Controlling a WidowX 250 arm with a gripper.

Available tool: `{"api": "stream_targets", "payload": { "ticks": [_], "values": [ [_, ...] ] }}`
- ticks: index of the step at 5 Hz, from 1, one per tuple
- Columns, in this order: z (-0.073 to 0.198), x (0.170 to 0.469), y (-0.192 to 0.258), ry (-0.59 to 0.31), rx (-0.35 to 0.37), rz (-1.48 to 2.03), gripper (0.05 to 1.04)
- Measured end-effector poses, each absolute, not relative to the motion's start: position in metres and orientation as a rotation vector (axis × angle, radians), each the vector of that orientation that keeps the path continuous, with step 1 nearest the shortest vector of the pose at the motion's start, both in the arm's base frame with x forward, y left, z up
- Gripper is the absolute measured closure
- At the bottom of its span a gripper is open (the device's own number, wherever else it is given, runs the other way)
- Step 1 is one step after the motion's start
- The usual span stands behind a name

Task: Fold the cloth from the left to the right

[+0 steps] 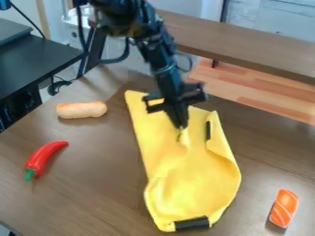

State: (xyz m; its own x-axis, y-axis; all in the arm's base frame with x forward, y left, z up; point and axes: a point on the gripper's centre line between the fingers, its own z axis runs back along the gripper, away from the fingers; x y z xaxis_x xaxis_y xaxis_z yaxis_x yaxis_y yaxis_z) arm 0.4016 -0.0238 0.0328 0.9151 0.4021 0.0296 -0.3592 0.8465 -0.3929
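Pinch on the yellow cloth, ready to carry right
I have the gripper (pixel 179 125) over the far half of the cloth (pixel 194 184), its fingers together and, as I read the pucker at the tip, clamped on a small ridge of fabric. The cloth lies mid-table, right of the bread roll (pixel 81 110) and red pepper (pixel 46 159), with the sushi piece (pixel 284 208) off to its near right. Its left side runs fairly flat, so I judge the fold is mostly undone. I'd lift just enough to clear the layer beneath, then sweep right in a low, even arc, letting slack follow. Pulling flat would likely drag the whole sheet or bunch it; a hasty lift could lose this shallow bite.
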Motion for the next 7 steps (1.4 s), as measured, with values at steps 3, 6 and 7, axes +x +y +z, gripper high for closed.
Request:
{"api": "stream_targets", "payload": {
  "ticks": [3, 6, 7],
  "values": [
    [0.048, 0.428, -0.060, -0.076, -0.431, 0.424, 0.873],
    [0.062, 0.424, -0.062, -0.209, -0.427, 0.418, 0.092],
    [0.100, 0.409, -0.052, -0.338, -0.398, 0.347, 0.084]
  ]
}}
